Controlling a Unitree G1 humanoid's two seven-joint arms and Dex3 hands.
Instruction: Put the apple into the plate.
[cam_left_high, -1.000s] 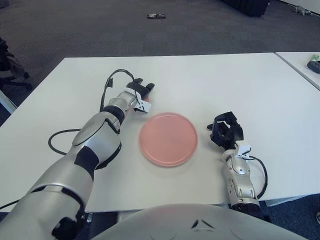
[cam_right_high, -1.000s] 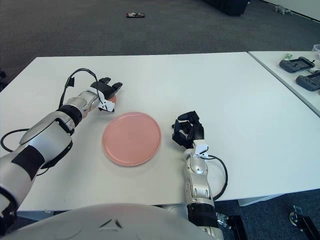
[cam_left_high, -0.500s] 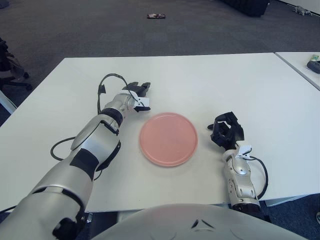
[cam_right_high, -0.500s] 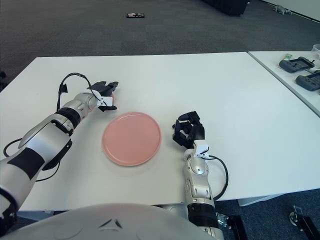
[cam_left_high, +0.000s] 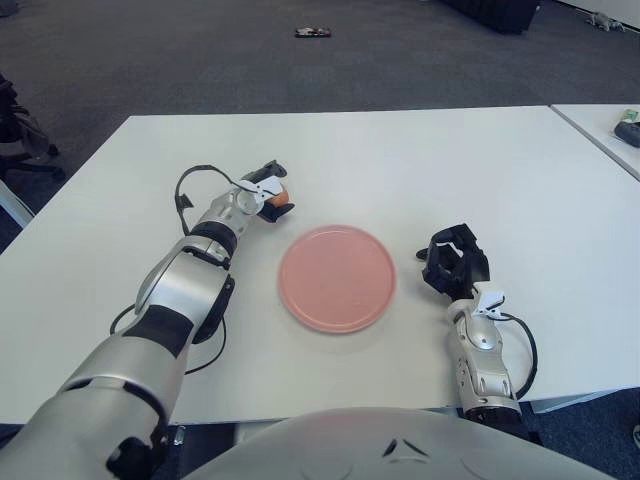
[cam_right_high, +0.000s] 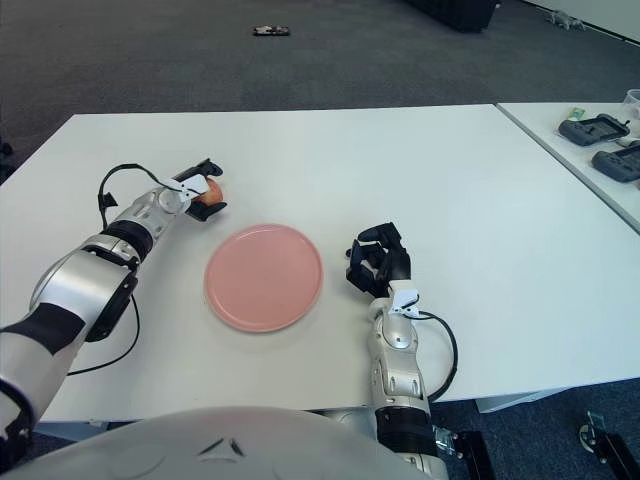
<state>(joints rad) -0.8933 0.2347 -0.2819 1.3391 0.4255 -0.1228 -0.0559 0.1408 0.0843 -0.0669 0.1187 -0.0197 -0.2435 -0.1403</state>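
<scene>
1. Two hands are in your view, and the pink plate in the middle of the white table is the landmark for everything else.
2. Far to the left of the plate, your left arm reaches forward across the tabletop, with a black cable looping up beside its wrist.
3. Your left hand sits just beyond the plate's upper-left edge, with its dark fingers curled around the apple.
4. That apple shows as an orange-red patch between the fingers, off the plate and a little way up and left of its rim. Whether it touches the table or is lifted clear, you cannot tell from either eye.
5. Now the plate itself: round, flat, nothing on it, lying on the table just in front of your body.
6. Right of the plate, clear of its rim, your right hand is held on edge, palm facing left toward the plate. The black fingers are loosely curled and hold nothing.
7. Well to the right of the plate, a second table carries dark devices at its far edge.
8. Beyond the plate, on the grey carpet past the table, lies a small dark object.
</scene>
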